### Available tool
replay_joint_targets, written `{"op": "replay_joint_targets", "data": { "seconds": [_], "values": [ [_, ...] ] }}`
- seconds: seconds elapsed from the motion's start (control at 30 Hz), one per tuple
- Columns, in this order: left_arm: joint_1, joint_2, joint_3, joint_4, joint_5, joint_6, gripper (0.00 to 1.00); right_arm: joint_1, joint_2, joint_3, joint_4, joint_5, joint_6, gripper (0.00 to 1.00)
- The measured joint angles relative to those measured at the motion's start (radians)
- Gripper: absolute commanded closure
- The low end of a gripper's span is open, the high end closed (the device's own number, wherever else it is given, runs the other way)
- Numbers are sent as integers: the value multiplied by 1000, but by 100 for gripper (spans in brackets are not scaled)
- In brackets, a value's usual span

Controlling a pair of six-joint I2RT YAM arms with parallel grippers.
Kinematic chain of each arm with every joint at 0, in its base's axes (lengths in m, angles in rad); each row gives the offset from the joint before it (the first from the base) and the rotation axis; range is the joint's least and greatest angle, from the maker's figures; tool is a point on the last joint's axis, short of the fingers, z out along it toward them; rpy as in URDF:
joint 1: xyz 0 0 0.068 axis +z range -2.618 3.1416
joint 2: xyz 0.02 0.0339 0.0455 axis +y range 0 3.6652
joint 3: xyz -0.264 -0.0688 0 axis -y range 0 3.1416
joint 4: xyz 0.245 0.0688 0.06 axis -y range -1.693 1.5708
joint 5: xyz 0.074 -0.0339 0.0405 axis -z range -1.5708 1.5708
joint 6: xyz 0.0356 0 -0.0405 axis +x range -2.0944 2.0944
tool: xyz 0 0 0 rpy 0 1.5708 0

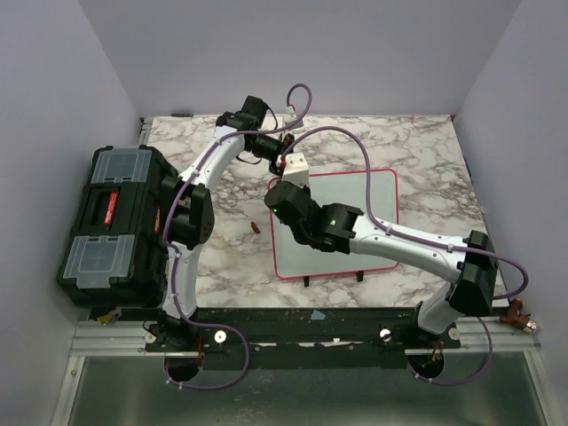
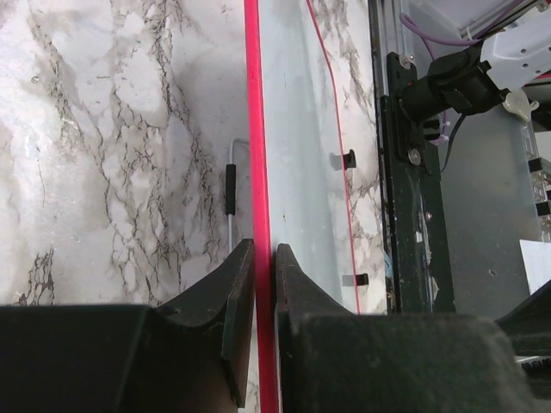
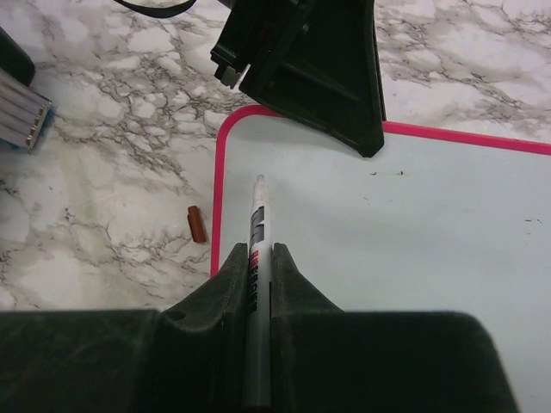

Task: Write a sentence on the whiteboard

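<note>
White whiteboard (image 1: 342, 185) with pink-red frame on a white worktop (image 1: 426, 151) veined grey-brown in a marble pattern; black toolbox (image 1: 133, 226) with translucent lids and red label; red-brown cap (image 3: 197, 224); pale grey marker (image 3: 256, 249) with red-and-black label; black fingers (image 3: 225, 288).

Black toolbox (image 1: 111, 226), brown cap (image 1: 255, 228), marble table (image 1: 417, 146)

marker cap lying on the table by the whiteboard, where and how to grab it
Pinch the marker cap across its narrow middle, coming straight down from above. It lies flat on the marble table, so only its long sides are free, and a gap separates it from the whiteboard frame.
</note>
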Motion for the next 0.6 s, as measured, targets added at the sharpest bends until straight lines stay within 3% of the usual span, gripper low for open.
{"op": "replay_joint_targets", "data": {
  "seconds": [0.6],
  "values": [
    [0,-8,-8,5,1,-3,100,0,79,30,2,40,-11,99]
  ]
}}
